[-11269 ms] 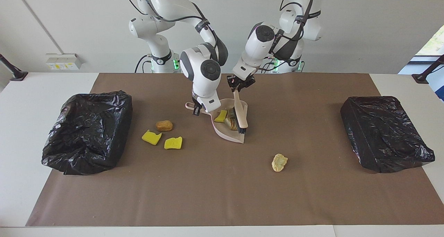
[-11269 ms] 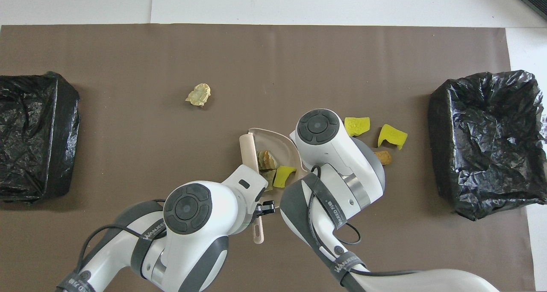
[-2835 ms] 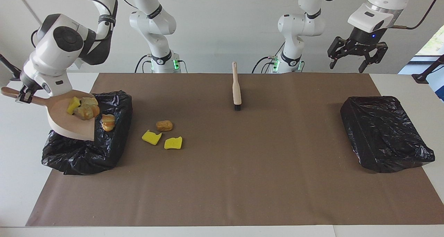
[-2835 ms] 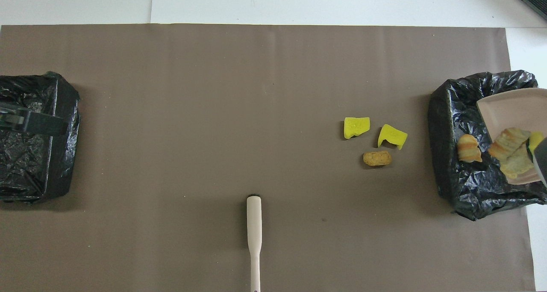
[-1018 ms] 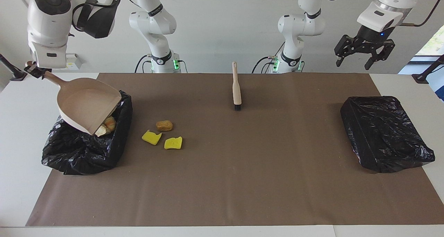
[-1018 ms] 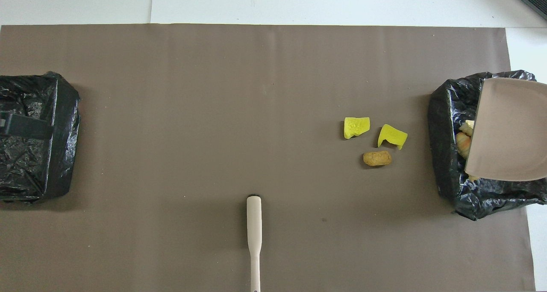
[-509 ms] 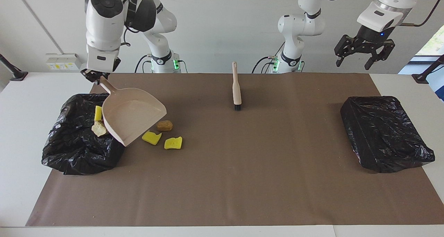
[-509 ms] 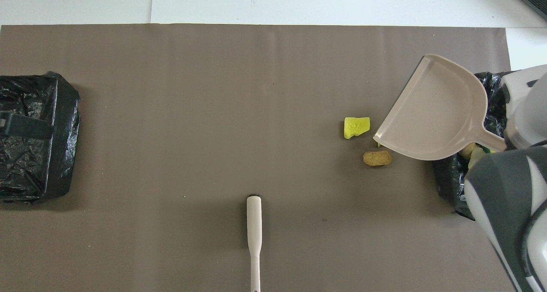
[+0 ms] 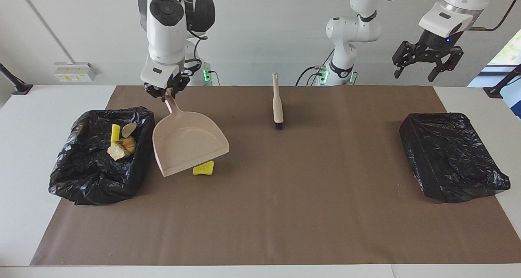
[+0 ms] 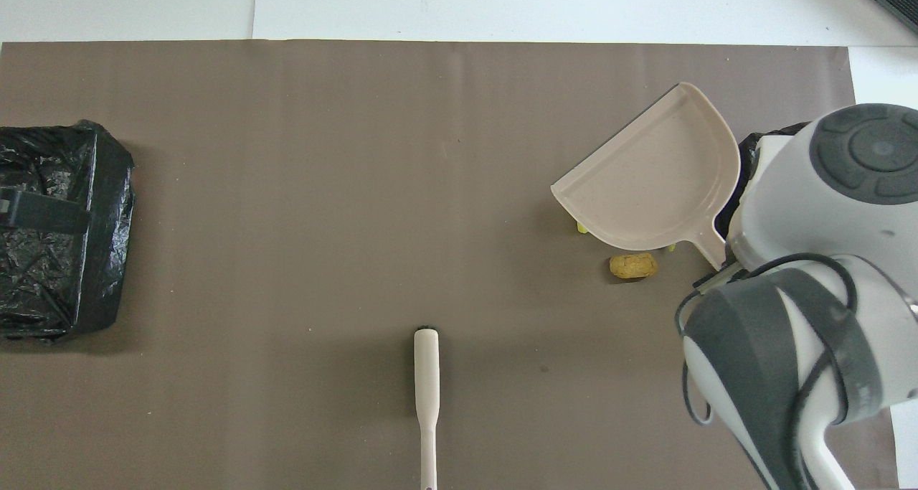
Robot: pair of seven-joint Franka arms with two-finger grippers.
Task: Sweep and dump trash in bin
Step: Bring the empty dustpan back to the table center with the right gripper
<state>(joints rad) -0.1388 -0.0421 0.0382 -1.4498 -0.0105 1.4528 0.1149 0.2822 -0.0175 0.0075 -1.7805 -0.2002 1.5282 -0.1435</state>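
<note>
Your right gripper (image 9: 165, 91) is clamped on the handle of the dustpan (image 9: 188, 147), holding it empty and tilted in the air over the loose scraps beside the bin (image 9: 81, 180) at the right arm's end of the table. The pan hides most of those scraps: from the facing camera you only see one yellow sponge piece (image 9: 203, 169) poking out under its lip, and from overhead only the brown chunk (image 10: 633, 265) on the mat and slivers of yellow sponge at the pan's edge. Four pieces of trash (image 9: 120, 141) already lie inside that bin's black liner. Your left gripper (image 9: 424, 65) hangs high over the second bin (image 9: 452, 158) at the left arm's end, fingers spread, holding nothing; that arm is waiting. The brush (image 9: 277, 103) lies flat mid-table near the robots, bristle end pointing away from them, well apart from both grippers. Brown mat (image 10: 358, 189) covers the work area.
</note>
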